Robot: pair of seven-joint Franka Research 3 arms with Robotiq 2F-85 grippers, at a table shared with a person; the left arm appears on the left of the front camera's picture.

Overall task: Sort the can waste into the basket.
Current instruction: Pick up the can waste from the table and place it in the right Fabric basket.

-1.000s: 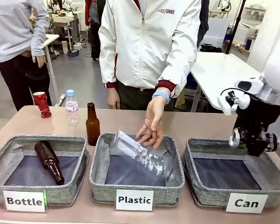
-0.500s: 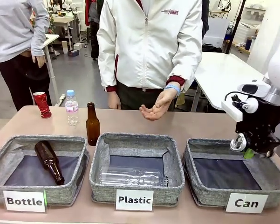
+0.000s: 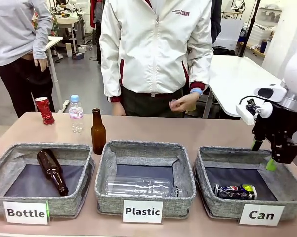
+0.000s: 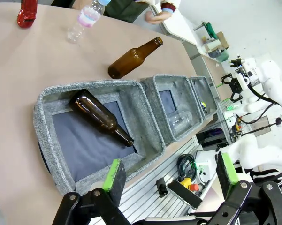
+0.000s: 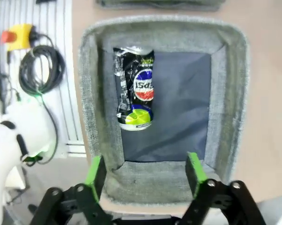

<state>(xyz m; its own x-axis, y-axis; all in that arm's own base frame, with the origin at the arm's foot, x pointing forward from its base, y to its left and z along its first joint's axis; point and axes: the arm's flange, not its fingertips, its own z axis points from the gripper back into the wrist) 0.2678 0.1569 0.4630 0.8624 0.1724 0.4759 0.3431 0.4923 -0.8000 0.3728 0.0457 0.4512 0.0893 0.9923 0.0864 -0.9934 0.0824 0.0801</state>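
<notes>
Right wrist view: crushed dark can [image 5: 135,89], yellow-green end, lies in basket [image 5: 232,93] beneath spread, empty right tool [image 5: 144,161].

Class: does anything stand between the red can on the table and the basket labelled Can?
Yes. A clear plastic bottle and an upright brown bottle stand beside the red can, on the side toward the Can basket. The Plastic basket also lies between.
</notes>
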